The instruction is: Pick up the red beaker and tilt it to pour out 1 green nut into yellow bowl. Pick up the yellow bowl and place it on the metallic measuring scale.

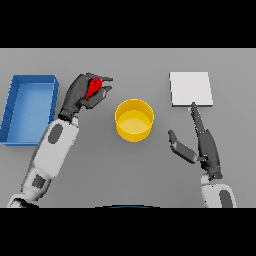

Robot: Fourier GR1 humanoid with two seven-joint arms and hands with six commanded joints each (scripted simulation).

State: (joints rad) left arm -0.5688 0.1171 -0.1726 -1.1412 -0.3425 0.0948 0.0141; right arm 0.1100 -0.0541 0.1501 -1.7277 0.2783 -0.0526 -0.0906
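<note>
From the head view, the left hand (80, 94) reaches far over the grey counter (100, 170), fingers curled round the small red beaker (93, 87), left of the round yellow bowl (134, 120) at centre. The right hand (200, 144) lies open, fingers straight, one fingertip at the near edge of the flat pale metallic measuring scale (190, 88). A blue rectangular tray (15, 116) sits far left.

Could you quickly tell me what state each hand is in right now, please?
Left hand: shut on the red beaker.
Right hand: open, holding nothing.
</note>
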